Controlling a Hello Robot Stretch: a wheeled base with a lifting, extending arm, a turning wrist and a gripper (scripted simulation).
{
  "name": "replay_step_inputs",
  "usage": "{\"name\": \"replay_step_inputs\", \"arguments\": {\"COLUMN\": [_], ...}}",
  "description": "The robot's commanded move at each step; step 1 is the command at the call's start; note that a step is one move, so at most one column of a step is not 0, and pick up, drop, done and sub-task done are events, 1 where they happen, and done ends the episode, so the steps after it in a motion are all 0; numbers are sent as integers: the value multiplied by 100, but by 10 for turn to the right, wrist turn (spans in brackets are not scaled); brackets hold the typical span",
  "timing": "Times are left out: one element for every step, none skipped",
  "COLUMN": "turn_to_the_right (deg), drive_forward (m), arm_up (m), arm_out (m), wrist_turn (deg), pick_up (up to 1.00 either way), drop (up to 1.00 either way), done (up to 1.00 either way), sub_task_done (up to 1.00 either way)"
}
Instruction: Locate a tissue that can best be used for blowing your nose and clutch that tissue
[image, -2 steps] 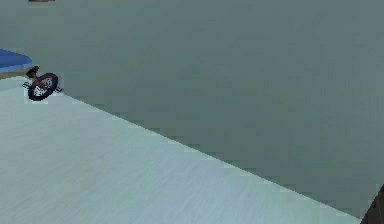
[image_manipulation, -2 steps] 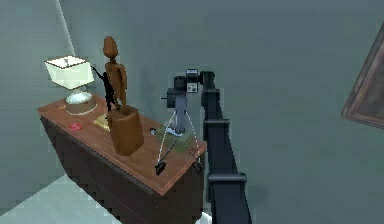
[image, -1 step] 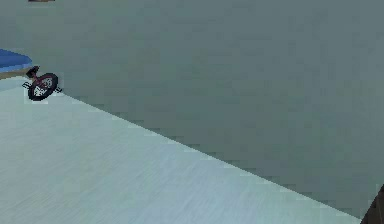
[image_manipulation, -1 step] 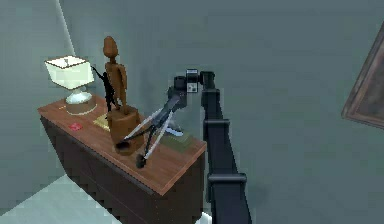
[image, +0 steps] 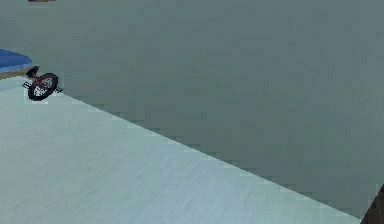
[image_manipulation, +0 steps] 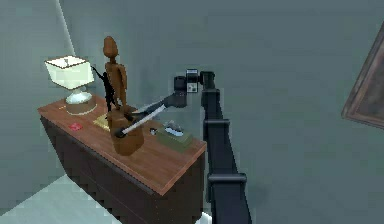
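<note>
Right now a low pale-green box (image_manipulation: 178, 138) is sitting on the dark wooden dresser (image_manipulation: 150, 172), toward its right end in the arm side view. A small grey tuft is showing at its top, so it is looking like the tissue box, though what is inside cannot be told. Just left of it a squat brown pot (image_manipulation: 128, 142) is standing near the dresser's front edge, its contents hidden. Farther left a white-shaded lamp (image_manipulation: 68, 72) and a tall wooden figure (image_manipulation: 115, 70) are standing, with a flat pink thing (image_manipulation: 78, 127) lying in front of the lamp.

The arm (image_manipulation: 225, 160) is rising from the bottom edge, and its gripper (image_manipulation: 123, 127) is pointing leftward and downward. The thin fingers (image_manipulation: 145, 112) are ending by the pot, left of the box. Whether they are spread or pressed together cannot be told, nor whether they are holding anything.

In the forward view a small cycle with a dark wheel (image: 42, 86) is standing on a pale surface (image: 120, 170) beside a blue thing (image: 10, 58).
</note>
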Motion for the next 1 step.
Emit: {"name": "replay_step_inputs", "arguments": {"turn_to_the_right": [0], "drive_forward": [0], "arm_up": [0], "arm_out": [0], "wrist_turn": [450], "pick_up": [0], "drop": [0], "done": [0], "sub_task_done": [0]}}
